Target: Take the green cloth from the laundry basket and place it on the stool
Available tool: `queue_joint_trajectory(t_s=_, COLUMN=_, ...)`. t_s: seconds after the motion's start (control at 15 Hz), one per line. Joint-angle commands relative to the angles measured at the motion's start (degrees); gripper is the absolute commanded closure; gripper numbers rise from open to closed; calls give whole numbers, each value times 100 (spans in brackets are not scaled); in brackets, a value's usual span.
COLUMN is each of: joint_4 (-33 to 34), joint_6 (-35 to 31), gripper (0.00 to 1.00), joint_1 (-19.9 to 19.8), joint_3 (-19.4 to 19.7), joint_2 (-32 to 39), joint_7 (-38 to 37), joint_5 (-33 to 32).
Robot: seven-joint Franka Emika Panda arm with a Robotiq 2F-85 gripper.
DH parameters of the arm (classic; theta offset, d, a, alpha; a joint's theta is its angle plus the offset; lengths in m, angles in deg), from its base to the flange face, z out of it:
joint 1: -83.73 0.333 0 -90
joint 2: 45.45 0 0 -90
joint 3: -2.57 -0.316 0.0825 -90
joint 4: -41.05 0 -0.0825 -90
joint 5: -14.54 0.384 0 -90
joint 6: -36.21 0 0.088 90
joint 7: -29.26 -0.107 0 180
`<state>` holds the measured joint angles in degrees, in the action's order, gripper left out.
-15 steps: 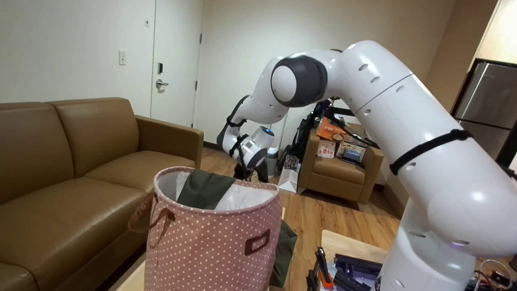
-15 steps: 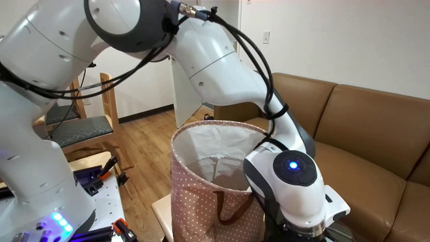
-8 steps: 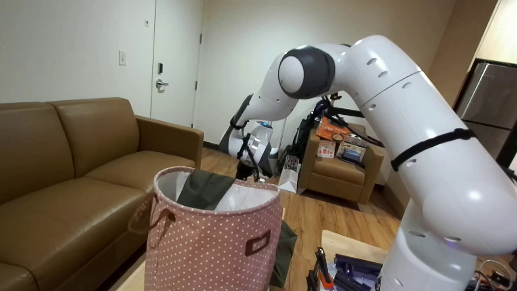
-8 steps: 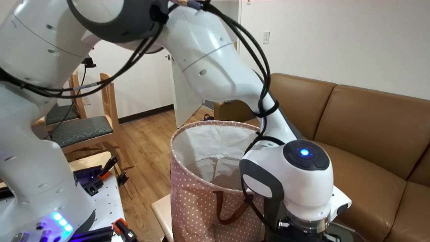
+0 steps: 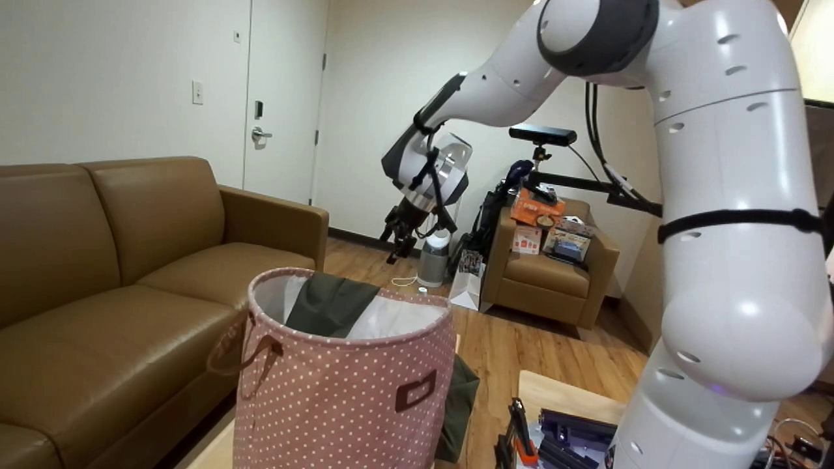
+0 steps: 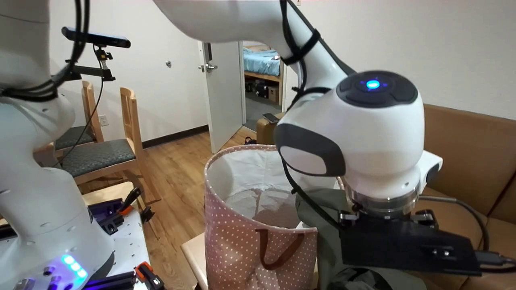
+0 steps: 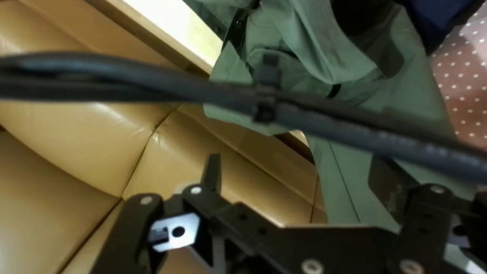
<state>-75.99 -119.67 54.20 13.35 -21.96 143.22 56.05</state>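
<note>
The large, limp, grey-green fabric cloth point(image 5: 331, 306) lies below the black two-fingered claw point(image 7: 296, 171), draped over the rim of the round, pinkish-red, white-dotted fabric basket point(image 5: 339, 397). One end sits inside the basket; the remainder passes down the outside. In the wrist view, folds of cloth lie bunched over a pale, straight-edged wooden top point(image 7: 171, 26), beneath the claw. That top may be the stool; too little of it shows to confirm this.

The claw is released: its jaws stand wide apart, and no fabric is gripped between them.

Change noted: half a second ago the claw stood low, about level with the basket's rim. It has since risen clear of it, carried by the white jointed arm point(image 5: 508, 85). The cloth seen in and beside the basket in an exterior view shows no shift, so the lift appears to have brought no fabric along.

Also below the claw, past the edge of the wooden top, is a brown padded sofa point(image 7: 91, 152). A black cable point(image 7: 182, 85) crosses the wrist view and hides a strip of the cloth.

Assessment: removal is judged partial. With one end inside the basket, a fresh grasp near the rim appears called for.
</note>
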Motion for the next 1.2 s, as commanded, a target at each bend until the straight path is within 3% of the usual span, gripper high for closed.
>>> queue_joint_trajectory(t_s=0.0, joint_4=-965, joint_6=484, gripper=0, joint_1=-211, joint_3=-36, joint_2=-1263, joint_7=1047, joint_5=-289)
queue_joint_trajectory(t_s=0.07, joint_4=-1118, joint_6=545, gripper=0, joint_1=-203, joint_3=37, joint_2=-1483, joint_7=1396, joint_5=-270)
queue_joint_trajectory(t_s=0.13, joint_4=-577, joint_6=420, gripper=0, joint_1=-47, joint_3=98, joint_2=-888, joint_7=830, joint_5=-138)
queue_joint_trajectory(t_s=0.47, joint_4=-638, joint_6=554, gripper=0, joint_1=9, joint_3=133, joint_2=-979, joint_7=1018, joint_5=-217)
queue_joint_trajectory(t_s=0.67, joint_4=-849, joint_6=667, gripper=0, joint_1=195, joint_3=40, joint_2=-1170, joint_7=1572, joint_5=-558)
queue_joint_trajectory(t_s=1.13, joint_4=-1411, joint_6=368, gripper=0, joint_1=679, joint_3=-52, joint_2=-1240, joint_7=1986, joint_5=-1788)
